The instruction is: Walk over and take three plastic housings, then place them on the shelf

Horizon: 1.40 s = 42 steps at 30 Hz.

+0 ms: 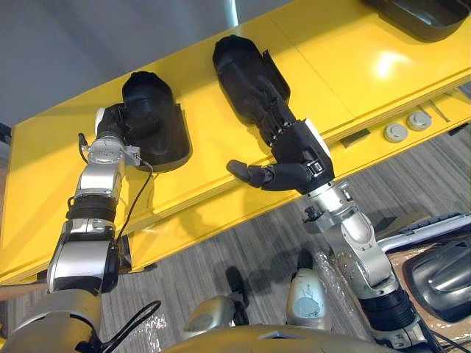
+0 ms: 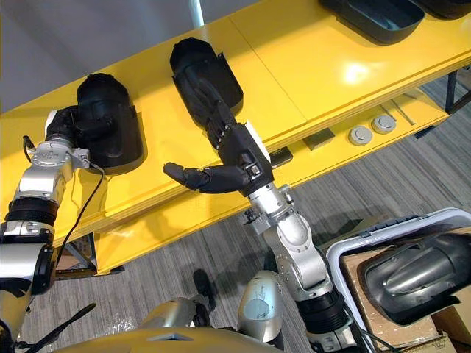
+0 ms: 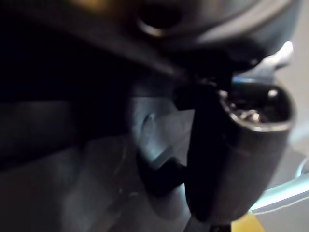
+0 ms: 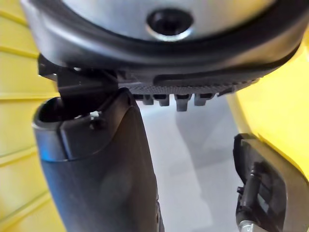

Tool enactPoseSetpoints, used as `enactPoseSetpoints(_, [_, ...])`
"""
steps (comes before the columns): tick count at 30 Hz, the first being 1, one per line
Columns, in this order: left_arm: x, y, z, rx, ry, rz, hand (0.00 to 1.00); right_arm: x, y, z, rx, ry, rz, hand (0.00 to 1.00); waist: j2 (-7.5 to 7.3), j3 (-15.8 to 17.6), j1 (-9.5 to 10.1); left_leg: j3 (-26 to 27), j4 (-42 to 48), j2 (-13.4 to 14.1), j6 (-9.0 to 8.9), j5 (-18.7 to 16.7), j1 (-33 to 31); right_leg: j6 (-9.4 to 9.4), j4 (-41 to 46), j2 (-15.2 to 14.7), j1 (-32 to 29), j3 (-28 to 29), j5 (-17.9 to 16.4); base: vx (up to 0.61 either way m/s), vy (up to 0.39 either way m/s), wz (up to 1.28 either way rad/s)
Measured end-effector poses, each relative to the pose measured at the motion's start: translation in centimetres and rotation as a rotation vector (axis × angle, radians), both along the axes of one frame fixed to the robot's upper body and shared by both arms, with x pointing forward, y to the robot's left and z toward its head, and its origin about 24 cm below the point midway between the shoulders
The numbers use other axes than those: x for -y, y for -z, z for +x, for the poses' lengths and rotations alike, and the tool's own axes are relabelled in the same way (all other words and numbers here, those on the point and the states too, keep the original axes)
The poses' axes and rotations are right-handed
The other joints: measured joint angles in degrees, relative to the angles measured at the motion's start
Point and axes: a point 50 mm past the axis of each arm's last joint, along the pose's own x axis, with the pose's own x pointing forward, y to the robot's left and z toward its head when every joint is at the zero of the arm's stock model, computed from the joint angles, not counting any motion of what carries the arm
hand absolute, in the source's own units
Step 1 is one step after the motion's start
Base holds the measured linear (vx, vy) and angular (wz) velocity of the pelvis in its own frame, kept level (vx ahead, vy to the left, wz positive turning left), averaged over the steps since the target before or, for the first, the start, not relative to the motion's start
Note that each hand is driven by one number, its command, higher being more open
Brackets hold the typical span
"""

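Several black plastic housings lie on the yellow shelf (image 1: 331,66). My left hand (image 1: 110,125) is at the left side of the left housing (image 1: 158,125), its fingers curled over the rim; its thumb (image 3: 241,145) shows close against the dark shell. My right hand (image 1: 298,151) hovers above the near end of the middle housing (image 1: 239,66), fingers straight over its top and thumb (image 4: 96,164) spread out to the side over the shelf's front edge. A third housing (image 2: 375,16) lies farther right on the shelf.
A white bin (image 2: 346,254) at the lower right holds another dark housing (image 2: 419,276) on cardboard. Two round silver discs (image 1: 407,126) sit on the shelf's lower lip. Grey carpet floor lies below the shelf.
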Motion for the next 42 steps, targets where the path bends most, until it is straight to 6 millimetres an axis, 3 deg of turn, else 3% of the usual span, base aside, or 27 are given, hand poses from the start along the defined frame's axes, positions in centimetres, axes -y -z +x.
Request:
enactPoseSetpoints(11, [0.5,2.6,-0.9,0.088,-0.047,-0.261,1.00,-0.2,0.5,-0.3,-0.022,0.006,0.036,1.00,0.09,-0.84,0.48,-0.73,-0.90,1.11,-0.41,-0.23,2.50,0.50,-4.19,1.61,4.58,-1.28,0.96,0.01,-0.007,0.02])
enactPoseSetpoints(16, [1.0,3.6,-1.2,0.119,-0.099,-0.284,1.00,-0.2,0.4,-0.3,-0.011,0.010,0.040,1.00,-1.35,-3.61,0.56,-0.59,-1.46,1.55,-0.62,-0.22,2.84,0.44,-7.87,2.65,6.31,-1.75,2.71,0.04,-0.003,-0.01])
enactPoseSetpoints(22, [1.4,3.6,-1.1,0.142,-0.111,-0.293,1.00,-0.4,0.0,-0.5,0.027,0.018,0.080,1.00,-2.18,-4.20,0.76,-0.54,-1.51,1.65,-0.60,-0.23,3.44,0.38,-10.51,3.04,8.22,-2.29,4.07,0.00,0.001,0.01])
enactPoseSetpoints(30, [3.2,-1.8,-1.1,0.401,-0.047,-0.251,1.00,-0.6,0.8,-0.3,0.012,0.061,0.058,1.00,-2.51,-5.46,2.26,-1.99,-1.60,1.66,-0.56,-0.19,4.20,0.33,-14.00,3.40,11.56,-4.41,5.36,0.00,-0.003,0.07])
enactPoseSetpoints(38, [0.6,-4.3,-2.4,0.524,-0.210,-0.082,1.00,-0.8,1.6,0.0,0.015,0.138,-0.041,1.00,-2.52,-7.93,4.66,-3.48,-1.61,2.05,-0.87,-0.22,4.21,0.19,-15.74,3.99,13.46,-6.54,5.52,0.01,-0.010,0.12])
enactPoseSetpoints(42, [0.0,-4.8,-4.8,0.600,-0.199,-0.052,1.00,-1.0,1.4,0.2,0.075,0.180,-0.153,1.00,-2.61,-8.95,5.64,-4.87,-1.60,1.96,-0.90,-0.21,4.00,0.15,-16.12,3.93,14.17,-7.76,5.52,0.02,-0.003,0.15])
